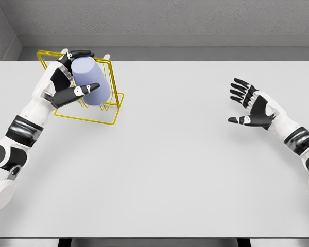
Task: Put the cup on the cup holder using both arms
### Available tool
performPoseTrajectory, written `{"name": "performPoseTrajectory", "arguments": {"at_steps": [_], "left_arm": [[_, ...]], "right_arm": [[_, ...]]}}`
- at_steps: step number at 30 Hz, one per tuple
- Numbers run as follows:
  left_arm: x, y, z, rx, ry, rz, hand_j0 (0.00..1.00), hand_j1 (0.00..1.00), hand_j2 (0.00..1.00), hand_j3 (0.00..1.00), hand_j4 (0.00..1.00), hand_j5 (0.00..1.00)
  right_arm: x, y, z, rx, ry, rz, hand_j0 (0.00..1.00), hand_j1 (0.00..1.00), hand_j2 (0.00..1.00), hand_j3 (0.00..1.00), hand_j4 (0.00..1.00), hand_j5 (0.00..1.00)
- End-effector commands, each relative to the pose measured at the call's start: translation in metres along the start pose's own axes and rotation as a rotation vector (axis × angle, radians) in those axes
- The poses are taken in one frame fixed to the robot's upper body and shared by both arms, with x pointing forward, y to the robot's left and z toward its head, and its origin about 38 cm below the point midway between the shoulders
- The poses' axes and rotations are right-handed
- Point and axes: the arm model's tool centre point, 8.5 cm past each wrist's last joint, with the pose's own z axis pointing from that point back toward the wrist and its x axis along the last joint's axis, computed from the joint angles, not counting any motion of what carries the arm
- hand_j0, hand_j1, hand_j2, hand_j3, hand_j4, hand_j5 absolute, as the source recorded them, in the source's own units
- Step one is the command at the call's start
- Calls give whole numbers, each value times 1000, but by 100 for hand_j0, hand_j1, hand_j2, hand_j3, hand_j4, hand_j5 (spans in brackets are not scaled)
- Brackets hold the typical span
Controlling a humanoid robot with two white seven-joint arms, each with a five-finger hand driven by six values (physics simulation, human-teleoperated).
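A pale lavender cup (89,80) sits upside down within the yellow wire cup holder (107,105) at the table's far left. My left hand (72,74) wraps the cup, fingers over its top and thumb across its front. It is shut on the cup. My right hand (249,105) hovers over the right side of the table, far from the cup, fingers spread and holding nothing.
The white table (170,170) fills the view, with a grey wall behind its far edge. The wire holder stands close to the table's back left corner.
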Motion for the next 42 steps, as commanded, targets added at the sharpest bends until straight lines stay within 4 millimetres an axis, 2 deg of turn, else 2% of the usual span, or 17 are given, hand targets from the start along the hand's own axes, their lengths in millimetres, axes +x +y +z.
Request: {"name": "performPoseTrajectory", "arguments": {"at_steps": [1, 14, 33, 42], "left_arm": [[-1, 0, 0, 2, 5, 2, 68, 68, 68, 68, 68, 68], [-1, 0, -1, 1, 3, 2, 68, 68, 68, 68, 68, 68], [22, -5, -4, -17, -63, 0, 69, 69, 69, 69, 69, 69], [20, -3, -4, -13, -56, -3, 69, 69, 69, 69, 69, 69]], "right_arm": [[1, -2, 1, -6, -1, -1, 100, 100, 100, 100, 100, 100], [2, -4, 2, -8, 1, -4, 100, 100, 100, 100, 100, 100], [5, -5, 0, -8, -5, 1, 100, 100, 100, 100, 100, 100], [6, -6, 0, -9, -7, 2, 100, 100, 100, 100, 100, 100]]}}
